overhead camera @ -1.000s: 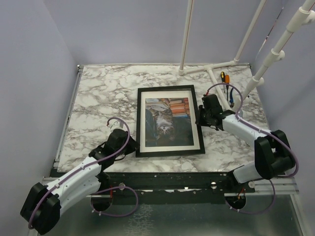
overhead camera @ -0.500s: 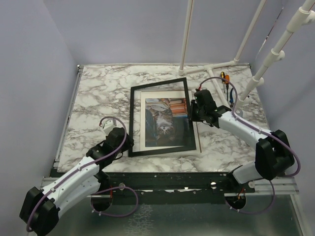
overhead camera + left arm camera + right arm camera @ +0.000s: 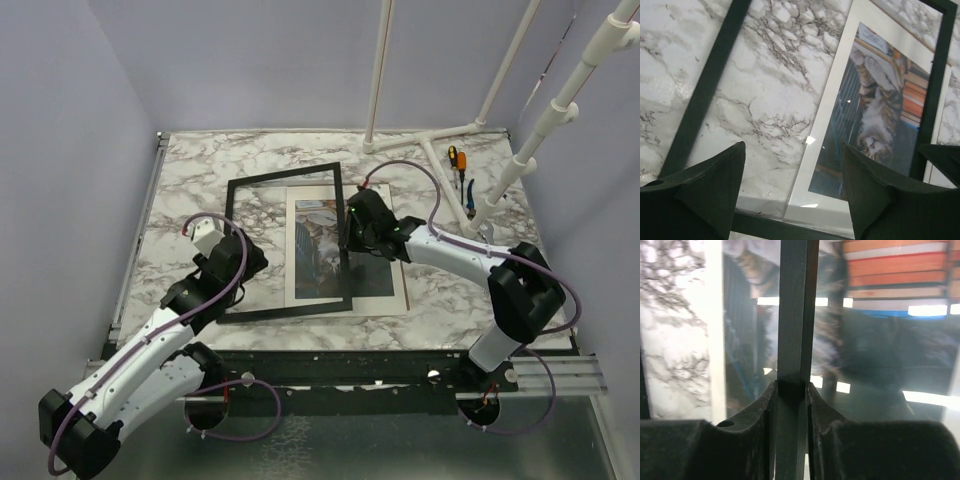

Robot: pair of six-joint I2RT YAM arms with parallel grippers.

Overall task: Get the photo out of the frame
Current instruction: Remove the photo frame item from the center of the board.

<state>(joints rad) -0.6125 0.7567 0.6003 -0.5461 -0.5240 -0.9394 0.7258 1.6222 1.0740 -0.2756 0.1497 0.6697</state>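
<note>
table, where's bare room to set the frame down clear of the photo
Bare marble on the table left of the frame, plus the far strip behind it. Crowded: the middle, where the photo lies, and the far right corner with tools and pipe stand.

The top view was evenly lit and sharp, with soft shadows on the table (image 3: 190, 180). In the right wrist view the photo (image 3: 880, 340) was blurred, with white glare patches on it.
</note>
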